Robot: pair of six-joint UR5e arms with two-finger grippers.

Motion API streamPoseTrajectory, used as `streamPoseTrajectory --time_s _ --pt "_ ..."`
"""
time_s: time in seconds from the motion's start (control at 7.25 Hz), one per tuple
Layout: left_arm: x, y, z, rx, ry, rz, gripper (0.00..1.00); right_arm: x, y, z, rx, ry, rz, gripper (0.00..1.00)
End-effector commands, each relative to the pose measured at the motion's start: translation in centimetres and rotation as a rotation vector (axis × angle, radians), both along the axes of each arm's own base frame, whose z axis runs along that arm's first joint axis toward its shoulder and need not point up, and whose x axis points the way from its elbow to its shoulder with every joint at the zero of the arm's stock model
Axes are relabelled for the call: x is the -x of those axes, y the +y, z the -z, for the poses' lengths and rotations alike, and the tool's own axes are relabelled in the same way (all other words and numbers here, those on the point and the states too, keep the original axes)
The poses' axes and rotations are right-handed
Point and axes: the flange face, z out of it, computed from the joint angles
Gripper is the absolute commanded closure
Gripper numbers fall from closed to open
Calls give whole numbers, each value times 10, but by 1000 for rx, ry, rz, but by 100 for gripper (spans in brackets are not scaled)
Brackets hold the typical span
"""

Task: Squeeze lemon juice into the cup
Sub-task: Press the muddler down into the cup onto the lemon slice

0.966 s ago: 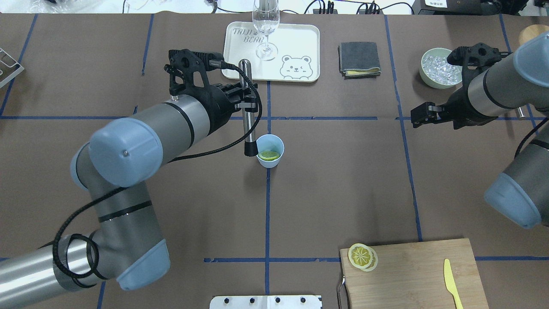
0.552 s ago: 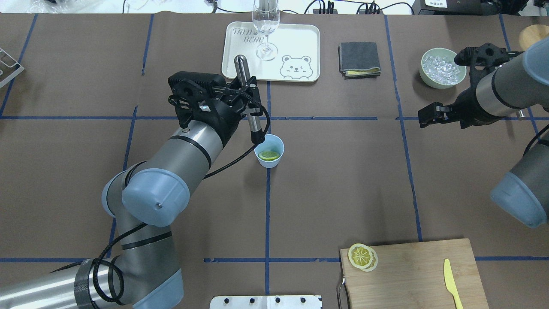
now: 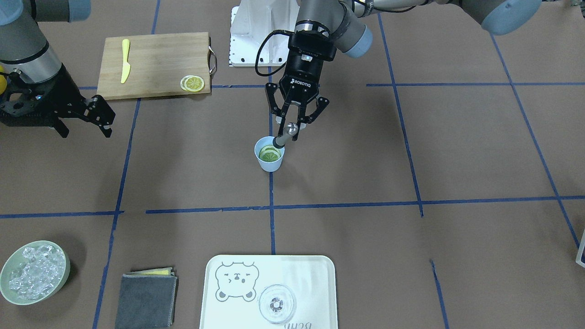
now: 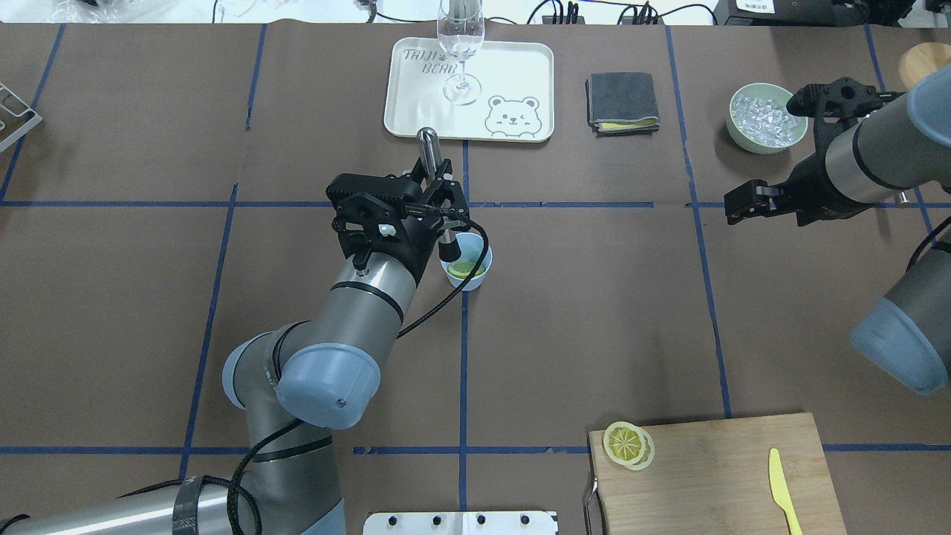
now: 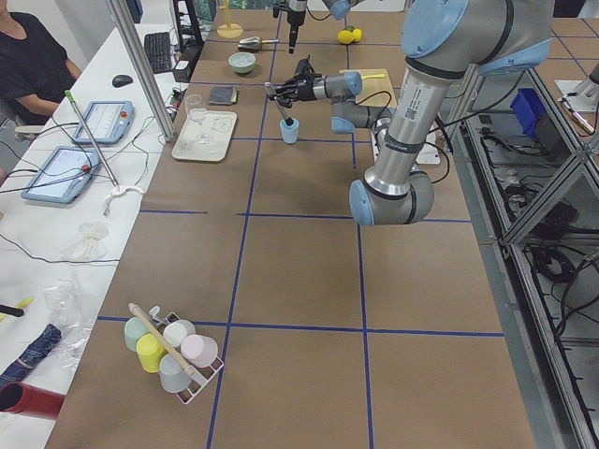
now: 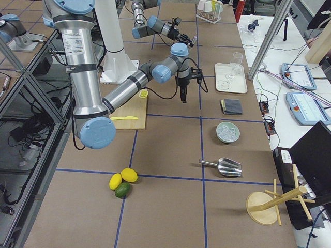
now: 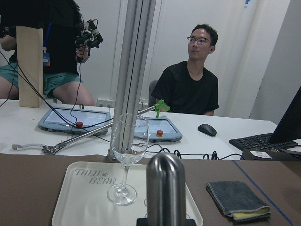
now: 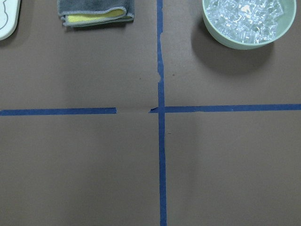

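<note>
Left gripper is clamped on a steel rod, fingers closed around the shaft just above the cup. The rod is held tilted (rounded top leaning toward the top of the overhead frame), with its dark lower end held above the cup mouth, at the rim nearest the gripper. Contact between rod tip and lemon slice is not yet made.

The cup is located at centre frame in the front-facing view, upright on a blue tape line, with one lemon slice lying in it. More lemon slices are overlapped at the upper-left corner of the cutting board, lower right of the overhead frame. A yellow knife is laid on the same board, well apart from them.

Right gripper is held at the left edge of the front-facing view, fingers spread, nothing gripped, well apart from the cup.

A bowl of ice is seen at upper right of the right wrist view and a folded cloth at upper left. A stemmed glass is stood on the tray.
</note>
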Motion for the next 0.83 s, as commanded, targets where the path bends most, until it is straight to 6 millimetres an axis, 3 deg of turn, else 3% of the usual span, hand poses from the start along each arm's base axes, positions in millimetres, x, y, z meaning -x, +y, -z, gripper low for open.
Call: streamPoseTrajectory --time_s 0.0,0.14,0.69 --pt "-13 1 3 2 -5 -4 100 0 0 0 2 -1 2 0" --pt "-22 -2 9 3 -8 -4 100 0 0 0 3 -2 1 0" --pt "-54 5 -20 22 -77 -28 100 0 1 1 4 -6 4 0"
